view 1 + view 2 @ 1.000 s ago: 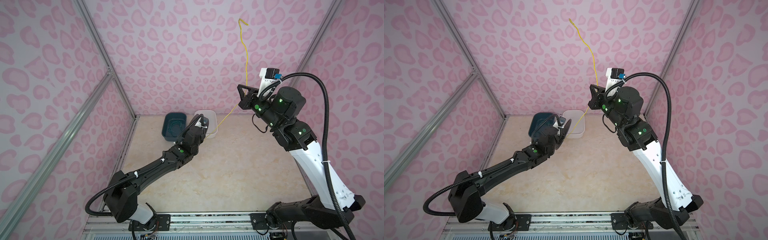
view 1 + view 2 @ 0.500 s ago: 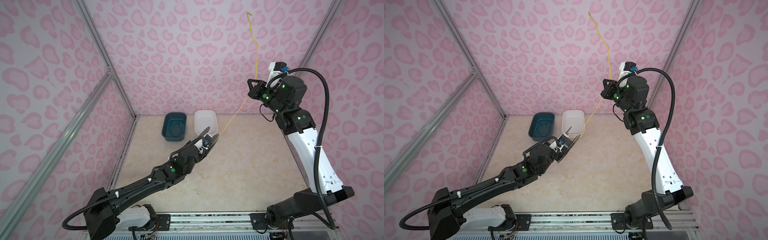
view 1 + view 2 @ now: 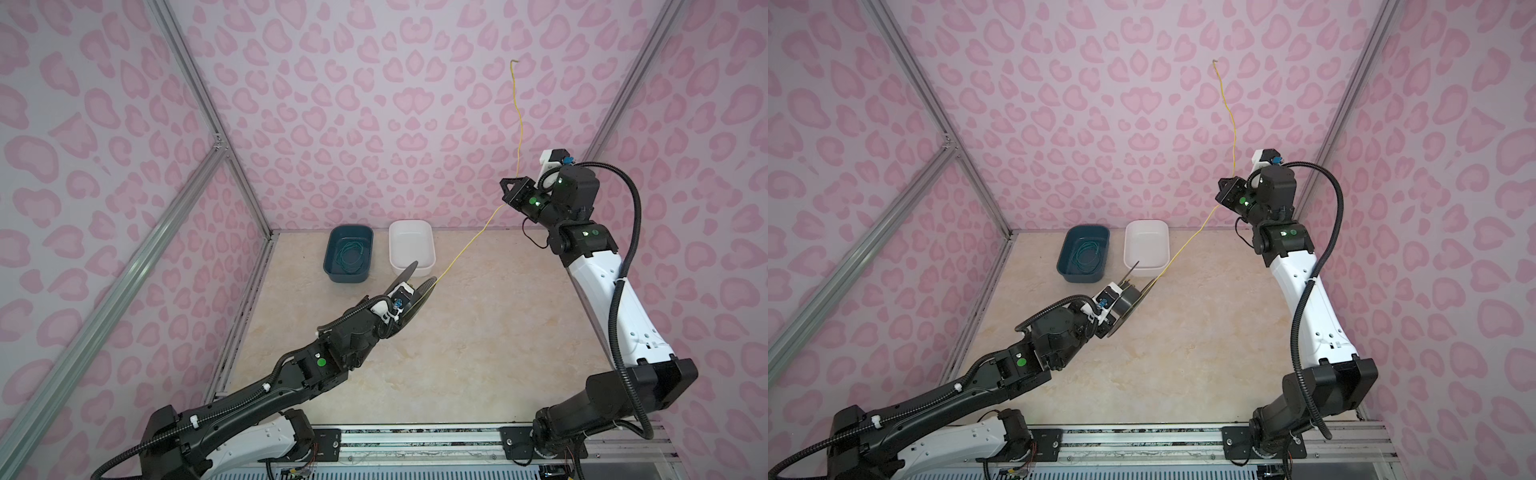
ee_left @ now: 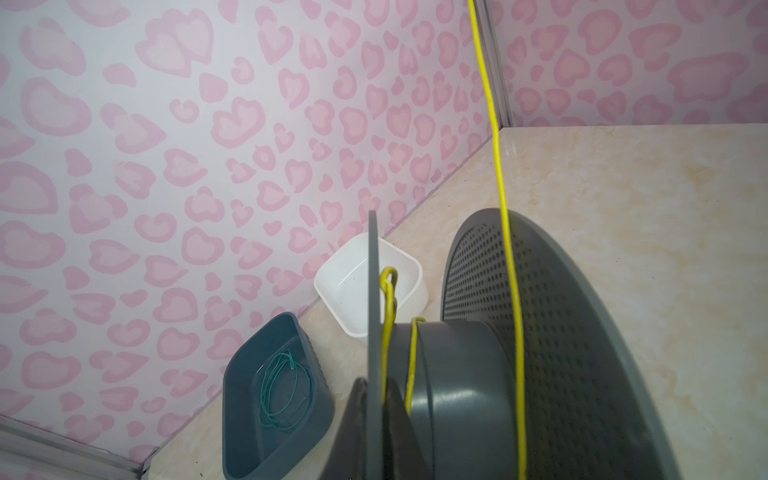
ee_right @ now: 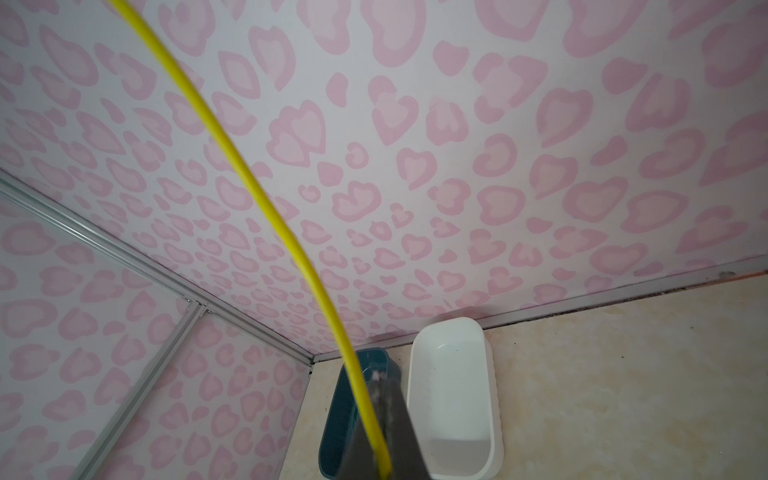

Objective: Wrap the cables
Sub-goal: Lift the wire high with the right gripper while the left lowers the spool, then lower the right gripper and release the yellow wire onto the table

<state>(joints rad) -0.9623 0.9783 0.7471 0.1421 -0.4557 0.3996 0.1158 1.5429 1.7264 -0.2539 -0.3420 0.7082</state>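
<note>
As left wrist shows, wire (image 4: 506,232) on spool (image 4: 582,332)

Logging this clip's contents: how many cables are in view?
2. A yellow cable runs from the spool in the left gripper up through the right gripper; a green cable lies coiled in the teal bin. Others may be hidden.
</note>
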